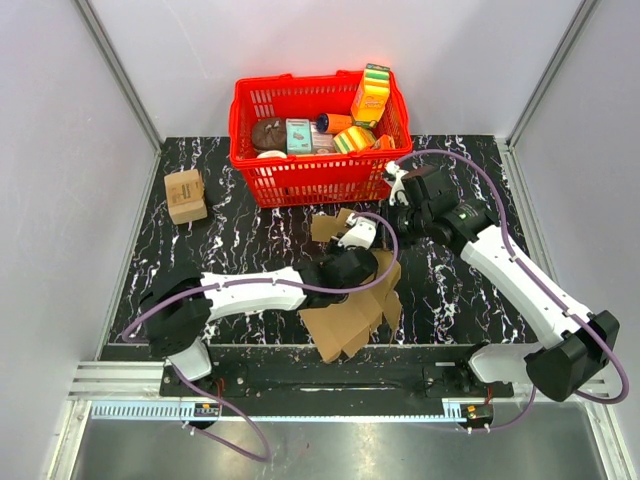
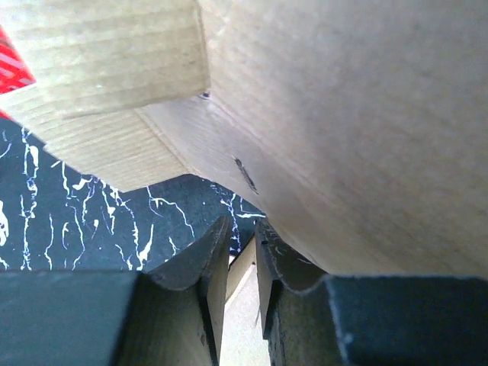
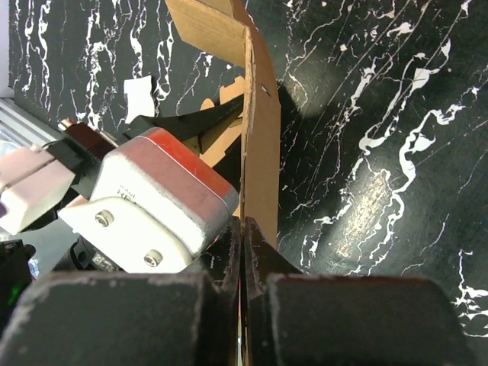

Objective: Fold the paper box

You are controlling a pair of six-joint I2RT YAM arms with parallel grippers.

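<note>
Dark moulded fingers of the right gripper [image 3: 242,248] pinch a thin creased flap of the brown corrugated paper box [image 1: 350,315], lower centre on the black marbled table [image 1: 250,230]. Left gripper [image 2: 242,229] jaws stand narrowly apart, empty, under a panel.

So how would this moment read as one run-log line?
task: fold paper box | right gripper: shut on box panel edge | left gripper: jaws narrowly apart against box, grip unclear | fold: unfinished
</note>
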